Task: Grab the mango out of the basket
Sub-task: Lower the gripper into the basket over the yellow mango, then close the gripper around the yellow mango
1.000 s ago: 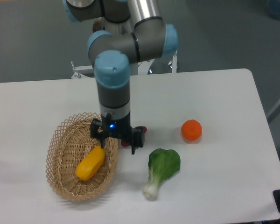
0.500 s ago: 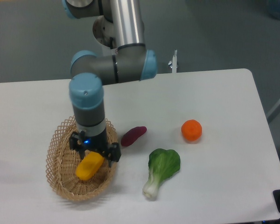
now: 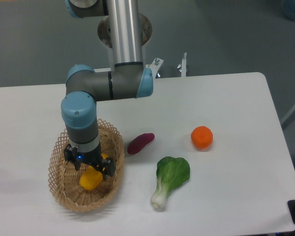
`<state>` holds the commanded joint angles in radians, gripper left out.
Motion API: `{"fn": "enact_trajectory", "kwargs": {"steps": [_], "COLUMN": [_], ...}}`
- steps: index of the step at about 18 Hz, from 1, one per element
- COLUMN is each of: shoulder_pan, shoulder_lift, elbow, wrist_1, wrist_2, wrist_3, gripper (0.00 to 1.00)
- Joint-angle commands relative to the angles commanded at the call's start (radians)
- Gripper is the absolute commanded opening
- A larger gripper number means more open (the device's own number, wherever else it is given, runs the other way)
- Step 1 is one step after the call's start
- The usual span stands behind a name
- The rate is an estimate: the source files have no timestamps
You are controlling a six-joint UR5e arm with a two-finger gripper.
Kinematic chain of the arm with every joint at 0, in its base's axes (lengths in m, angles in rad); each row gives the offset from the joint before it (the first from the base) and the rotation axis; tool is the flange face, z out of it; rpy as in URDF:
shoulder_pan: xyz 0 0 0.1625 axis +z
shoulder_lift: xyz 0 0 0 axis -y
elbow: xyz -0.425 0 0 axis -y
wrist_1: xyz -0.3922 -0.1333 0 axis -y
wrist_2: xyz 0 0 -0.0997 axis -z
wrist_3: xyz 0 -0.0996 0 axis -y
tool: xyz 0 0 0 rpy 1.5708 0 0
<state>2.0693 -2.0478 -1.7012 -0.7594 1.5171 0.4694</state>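
The white table (image 3: 226, 98) carries everything, and the grey and blue robot arm (image 3: 123, 49) reaches down over its left part from a base at the far edge. Under the arm sits the oval wicker basket (image 3: 60, 191), near the front left of the table. The gripper (image 3: 90, 169) is coming down over the basket, directly over the mango (image 3: 90, 180), whose yellow lower end shows below it while the rest is hidden; its fingers are open and still above the fruit. Right of the basket, near the front edge, lies a green bok choy (image 3: 170, 178). A purple sweet potato (image 3: 140, 143) lies just beside the basket's right rim, and a round orange (image 3: 202, 137) sits further right.
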Motion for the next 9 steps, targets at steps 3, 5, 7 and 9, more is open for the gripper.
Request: {"fn": "enact_trajectory", "kwargs": {"steps": [3, 5, 7, 9], "shoulder_pan": [-0.002, -0.011, -0.020, -0.032], "shoulder_lift": [-0.006, -0.017, -0.021, -0.023], "elbow": [-0.008, -0.012, -0.012, -0.015], "wrist_1": [0.003, 0.003, 0.008, 0.008], "wrist_2": [0.000, 0.002, 0.021, 0.029], "wrist_3": [-0.002, -0.002, -0.003, -0.008], "gripper": [1.00, 1.00, 1.00, 1.00]}}
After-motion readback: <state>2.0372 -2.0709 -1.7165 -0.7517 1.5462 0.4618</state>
